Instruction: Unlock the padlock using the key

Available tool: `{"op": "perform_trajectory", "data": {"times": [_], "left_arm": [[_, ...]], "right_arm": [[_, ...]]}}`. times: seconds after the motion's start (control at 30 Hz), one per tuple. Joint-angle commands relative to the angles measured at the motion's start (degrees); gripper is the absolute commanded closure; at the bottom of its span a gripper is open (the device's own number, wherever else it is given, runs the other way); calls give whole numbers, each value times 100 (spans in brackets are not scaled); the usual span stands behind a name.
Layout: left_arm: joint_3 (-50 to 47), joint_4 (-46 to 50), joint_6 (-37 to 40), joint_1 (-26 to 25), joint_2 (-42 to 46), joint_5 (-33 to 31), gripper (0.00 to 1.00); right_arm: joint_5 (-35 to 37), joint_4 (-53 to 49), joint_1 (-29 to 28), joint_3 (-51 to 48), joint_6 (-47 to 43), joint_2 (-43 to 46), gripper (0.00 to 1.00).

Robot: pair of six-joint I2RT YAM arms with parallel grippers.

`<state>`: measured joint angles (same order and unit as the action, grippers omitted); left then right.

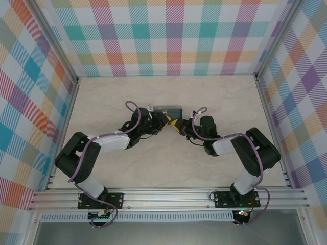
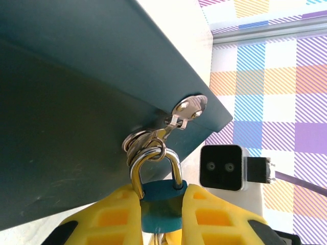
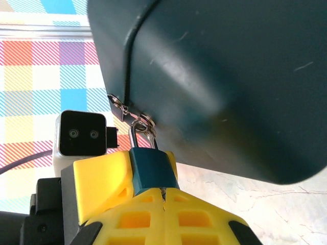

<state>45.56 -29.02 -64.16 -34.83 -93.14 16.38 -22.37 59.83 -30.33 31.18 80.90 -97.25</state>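
Yellow-fingered, the left pincer [image 2: 161,206] pinches the blue padlock [image 3: 152,171] by its body. Its silvery shackle [image 2: 176,166] loops through the hasp rings [image 2: 138,145] of the dark teal tin [image 2: 76,102]. The right pincer [image 3: 163,198] is pressed together right beneath the padlock; whether anything sits between its fingers, I cannot tell.

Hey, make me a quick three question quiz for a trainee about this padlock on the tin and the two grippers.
1. True or false: the left gripper is clamped on the blue body of the padlock.
2. The shackle is: A, swung open; B, closed through the latch rings on the tin; C, lying on the table.
3. In the right wrist view, where do the fingers of the right gripper meet?
Key: 1 true; 2 B; 3 just beneath the padlock body.
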Motion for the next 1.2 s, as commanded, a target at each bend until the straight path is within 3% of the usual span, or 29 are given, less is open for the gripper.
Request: {"op": "perform_trajectory", "data": {"times": [0.0, 0.4, 0.73, 1.17], "left_arm": [[-56, -368, 212, -244, 46, 340, 100], [-90, -342, 128, -252, -11, 193, 100], [-67, -265, 79, -252, -61, -27, 81], [-52, -396, -132, -252, -326, -127, 62]], "right_arm": [[-36, 971, -25, 61, 904, -251, 95], [80, 617, -70, -22, 1053, -201, 96], [187, -96, -87, -154, 505, -26, 96], [252, -159, -114, -323, 320, -96, 95]]}}
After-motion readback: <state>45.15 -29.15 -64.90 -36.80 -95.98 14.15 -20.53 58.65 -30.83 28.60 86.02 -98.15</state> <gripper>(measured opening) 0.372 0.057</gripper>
